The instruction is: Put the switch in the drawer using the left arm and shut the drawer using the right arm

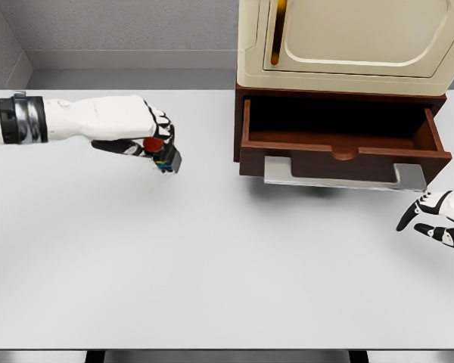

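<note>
On the tabletop [212, 287], switch in the left hand, drawer open toward the far right corner.

Largest first: a cream cabinet [348, 38] stands at the far edge, and beneath it the brown drawer [340, 144] is pulled out, its cavity empty. The left hand [147, 132], left of centre, has its fingers clenched around the switch [165, 155], a small dark block with a red part, held above the surface. From there the drawer lies well apart to the right. The right hand [439, 218], fingers loose and holding nothing, waits just below the drawer's front right corner, the nearer hand for pushing it shut.
</note>
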Controlling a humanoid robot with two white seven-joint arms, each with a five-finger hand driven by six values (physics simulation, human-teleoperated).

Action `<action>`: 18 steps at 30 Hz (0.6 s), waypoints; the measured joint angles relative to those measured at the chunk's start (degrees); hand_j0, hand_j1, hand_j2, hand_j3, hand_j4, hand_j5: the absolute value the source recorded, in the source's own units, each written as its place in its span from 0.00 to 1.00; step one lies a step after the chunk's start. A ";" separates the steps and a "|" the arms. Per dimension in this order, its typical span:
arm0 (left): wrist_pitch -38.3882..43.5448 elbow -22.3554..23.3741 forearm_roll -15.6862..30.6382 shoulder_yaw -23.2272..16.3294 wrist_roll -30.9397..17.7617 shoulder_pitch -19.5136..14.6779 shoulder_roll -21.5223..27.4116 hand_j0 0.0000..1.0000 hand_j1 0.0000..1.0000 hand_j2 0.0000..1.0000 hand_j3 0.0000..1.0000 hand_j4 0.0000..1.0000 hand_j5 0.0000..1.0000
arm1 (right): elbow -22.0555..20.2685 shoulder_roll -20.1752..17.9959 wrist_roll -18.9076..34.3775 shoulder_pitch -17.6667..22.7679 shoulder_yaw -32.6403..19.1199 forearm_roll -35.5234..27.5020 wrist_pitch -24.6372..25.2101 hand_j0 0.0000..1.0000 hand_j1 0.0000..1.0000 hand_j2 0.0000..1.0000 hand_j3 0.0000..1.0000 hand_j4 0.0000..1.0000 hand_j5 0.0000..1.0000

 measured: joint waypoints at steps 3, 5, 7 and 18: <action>0.03 0.19 0.37 -0.02 -0.13 -3.34 -3.21 0.34 0.34 0.34 0.34 0.34 0.34 | 0.00 -0.05 0.00 0.09 -0.04 0.00 0.00 0.50 0.50 0.50 0.50 0.50 0.50; -0.19 0.23 0.16 -0.08 -0.28 -5.45 -5.47 0.32 0.32 0.32 0.32 0.32 0.32 | -0.01 -0.06 0.00 0.09 -0.10 -0.06 0.00 0.50 0.50 0.50 0.50 0.50 0.50; 0.01 0.29 0.50 0.00 -0.20 -7.12 -7.98 0.32 0.32 0.32 0.32 0.32 0.32 | 0.00 -0.08 0.00 0.44 -0.24 -0.06 -0.01 0.50 0.50 0.50 0.50 0.50 0.50; -0.03 9.45 -0.58 -0.03 -0.70 -11.08 -20.12 0.32 0.32 0.32 0.32 0.32 0.32 | -0.08 0.01 0.00 2.37 -1.87 -0.67 0.00 0.50 0.50 0.50 0.50 0.50 0.50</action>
